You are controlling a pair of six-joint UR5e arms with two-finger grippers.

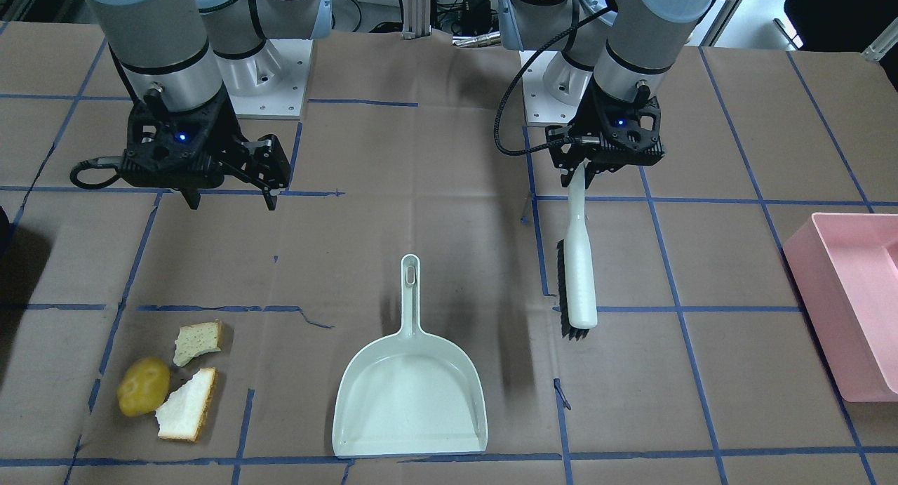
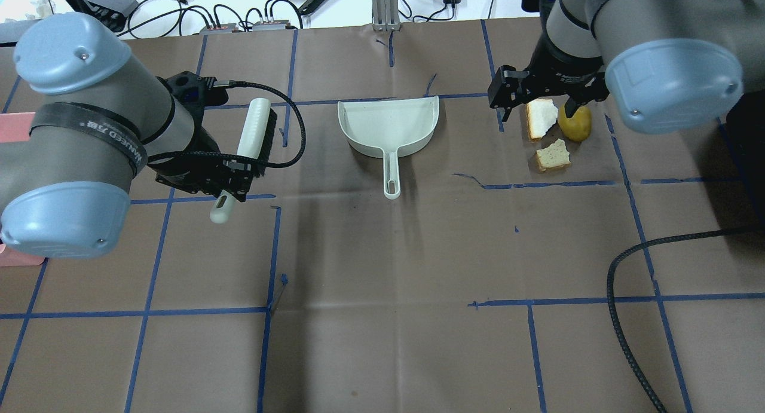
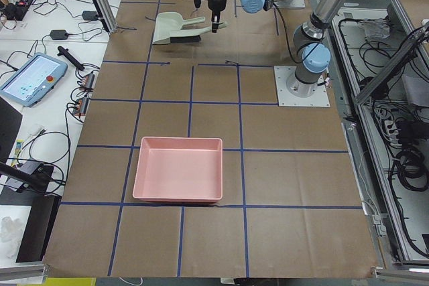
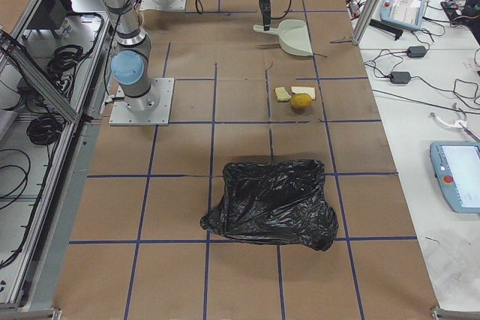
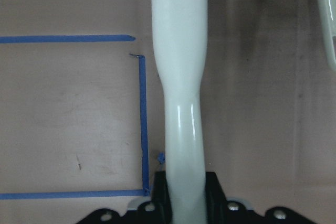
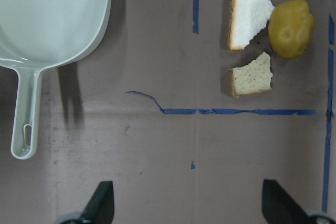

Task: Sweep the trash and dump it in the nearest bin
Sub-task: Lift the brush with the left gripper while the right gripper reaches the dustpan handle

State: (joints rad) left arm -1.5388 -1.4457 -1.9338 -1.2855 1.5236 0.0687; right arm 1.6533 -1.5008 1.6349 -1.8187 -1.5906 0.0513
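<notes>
Left gripper [image 1: 579, 175]: clamped on the handle of the white brush [image 1: 582, 274], with a finger [image 5: 212, 199] pressing on each side of the handle.
Brush: its head points away from the robot and its dark bristles face the dustpan.
Right gripper [image 1: 230, 201]: jaws spread wide with nothing between them, above the table [image 1: 435, 211] on the robot's side of the trash.
Dustpan [image 1: 410, 394]: pale green, flat on the brown paper between the two arms, handle toward the robot.
Trash: two bread pieces [image 1: 198, 341] [image 1: 188, 404] and a yellow potato [image 1: 143, 385] lie clustered on the robot's right, apart from the dustpan. The potato is just beside the larger piece.
Pink bin [image 1: 852, 302]: on the robot's left side.
Black bag bin [image 4: 274, 204]: on the robot's right side, beyond the trash.
</notes>
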